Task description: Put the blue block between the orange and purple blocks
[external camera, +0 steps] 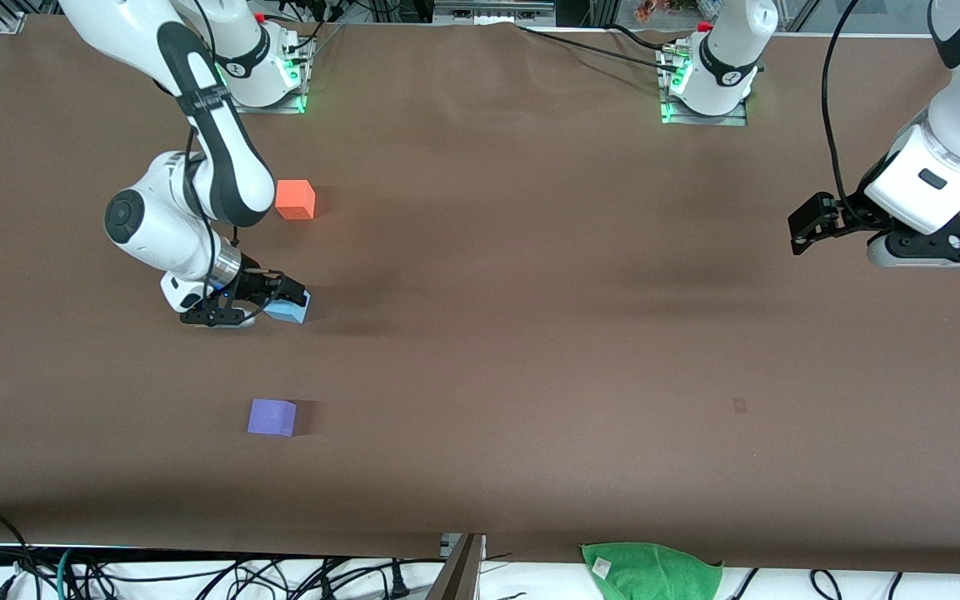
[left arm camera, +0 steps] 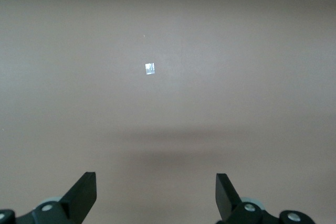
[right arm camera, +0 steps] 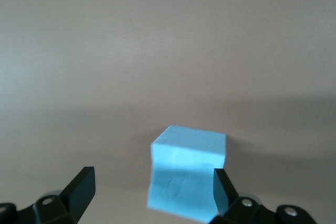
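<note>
Between the orange block at twelve o'clock and the purple block at six sat the blue block, with the right gripper spread open around it. It looked light, stiff and matte, best pinched on flat sides. Bare table lay around. The left gripper waited open over the left arm's end.

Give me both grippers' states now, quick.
Right gripper: open, fingers either side of the small sky-blue matte cube, not clamped.
Left gripper: open, holding nothing, waiting over bare table.
</note>
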Tool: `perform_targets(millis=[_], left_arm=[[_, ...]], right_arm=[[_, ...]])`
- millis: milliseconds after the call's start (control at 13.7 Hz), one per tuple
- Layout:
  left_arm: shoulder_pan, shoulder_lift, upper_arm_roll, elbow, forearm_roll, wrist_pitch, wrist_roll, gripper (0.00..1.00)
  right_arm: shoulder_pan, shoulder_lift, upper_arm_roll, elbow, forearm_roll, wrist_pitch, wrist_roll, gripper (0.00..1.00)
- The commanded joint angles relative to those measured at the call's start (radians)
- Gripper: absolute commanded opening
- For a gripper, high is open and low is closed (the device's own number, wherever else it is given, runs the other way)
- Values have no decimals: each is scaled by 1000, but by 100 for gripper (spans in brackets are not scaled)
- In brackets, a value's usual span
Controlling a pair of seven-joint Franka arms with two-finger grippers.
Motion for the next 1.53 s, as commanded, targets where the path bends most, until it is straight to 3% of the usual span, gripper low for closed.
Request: perform_targets(millis=[0, 219, 365, 657, 876, 1461], left_arm=[[4, 5, -2, 31, 19, -24, 6, 100], [5, 5, -2, 31, 21, -24, 6, 100], [5, 5, -1, 31, 21, -25, 6, 100], [5, 5, -1, 33, 21, -25, 6, 100], [5, 5, -1, 33, 21, -25, 6, 100], [5, 5, -2, 31, 21, -25, 6, 100]], right_arm=[[2, -102, -29, -7, -61, -100, -15, 99], [2, -165, -52, 54, -198, -224, 3, 99], [2, -193, -55, 186, -302, -401, 81, 99], [2, -296, -55, 357, -375, -657, 116, 99], [-3, -290, -55, 541, -433, -879, 109, 99], [-23, -281, -75, 610, -448, -907, 100, 99]])
